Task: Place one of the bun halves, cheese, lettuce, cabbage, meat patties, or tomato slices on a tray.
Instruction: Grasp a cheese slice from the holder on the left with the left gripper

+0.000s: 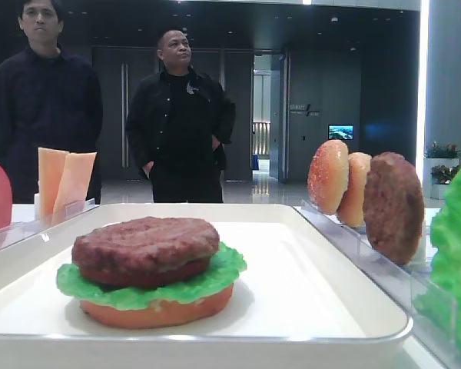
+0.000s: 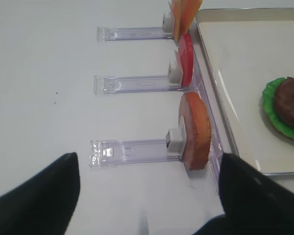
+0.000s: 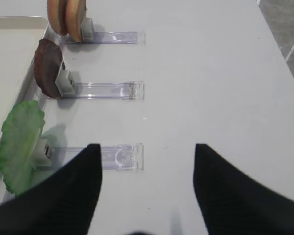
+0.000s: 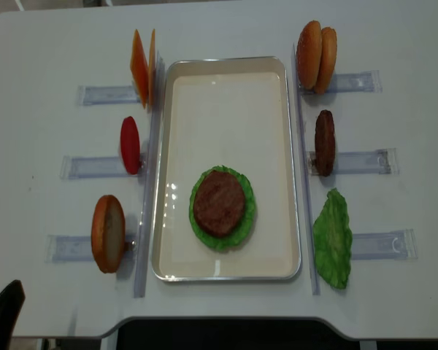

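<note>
Left end effector (image 2: pixel 147 196) spread wide, empty, well above the worktop (image 2: pixel 44 63). Right end effector (image 3: pixel 147 186) also spread, empty. Ahead of the left one, a bun half (image 2: pixel 196 129) stands on edge in a clear holder (image 2: pixel 130 151); beyond it a tomato slice (image 2: pixel 186 59), then the cheese (image 2: pixel 183 14) farthest, thin flat glossy orange squares upright, faces along the tray (image 4: pixel 226 80) rim. Left arm likely nearer the cheese. The tray holds a bun base, ruffled lettuce (image 4: pixel 241 230) and a grainy patty (image 4: pixel 219 202). Spare patty (image 3: pixel 46 68) and a leaf (image 3: pixel 19 142) stand ahead of the right one.
</note>
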Robot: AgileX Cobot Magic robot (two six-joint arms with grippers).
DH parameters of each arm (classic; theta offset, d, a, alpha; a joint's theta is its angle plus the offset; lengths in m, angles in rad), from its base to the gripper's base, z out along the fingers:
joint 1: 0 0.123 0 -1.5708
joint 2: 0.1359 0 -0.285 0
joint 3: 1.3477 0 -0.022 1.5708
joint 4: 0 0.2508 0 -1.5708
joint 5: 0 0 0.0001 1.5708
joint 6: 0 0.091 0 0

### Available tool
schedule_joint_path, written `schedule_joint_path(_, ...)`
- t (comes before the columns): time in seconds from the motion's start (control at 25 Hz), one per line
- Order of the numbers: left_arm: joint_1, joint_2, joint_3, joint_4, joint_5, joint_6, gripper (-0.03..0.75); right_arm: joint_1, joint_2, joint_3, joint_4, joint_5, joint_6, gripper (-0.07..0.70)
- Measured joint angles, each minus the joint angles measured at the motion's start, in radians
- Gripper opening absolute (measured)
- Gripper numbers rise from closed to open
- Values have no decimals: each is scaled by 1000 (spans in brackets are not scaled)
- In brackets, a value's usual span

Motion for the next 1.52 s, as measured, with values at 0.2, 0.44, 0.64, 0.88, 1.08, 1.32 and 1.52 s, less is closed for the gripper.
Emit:
schedule_joint_path(0.2,0,0,0,0,0,0,692,0,0,0,0,0,0,398)
schedule_joint_path(0.44,0,0,0,0,0,0,692,0,0,0,0,0,0,398)
schedule_joint_path(0.64,0,0,0,0,0,0,692,0,0,0,0,0,0,398)
schedule_joint_path(0.88,0,0,0,-11,0,0,692,0,0,0,0,0,0,398)
schedule_joint_path(1.08,0,0,0,-55,-1,0,692,0,0,0,0,0,0,398)
schedule_joint_path(1.32,0,0,0,-58,-2,0,692,0,0,0,0,0,0,398)
schedule_joint_path(1.52,0,0,0,-58,-2,0,692,0,0,0,0,0,0,398)
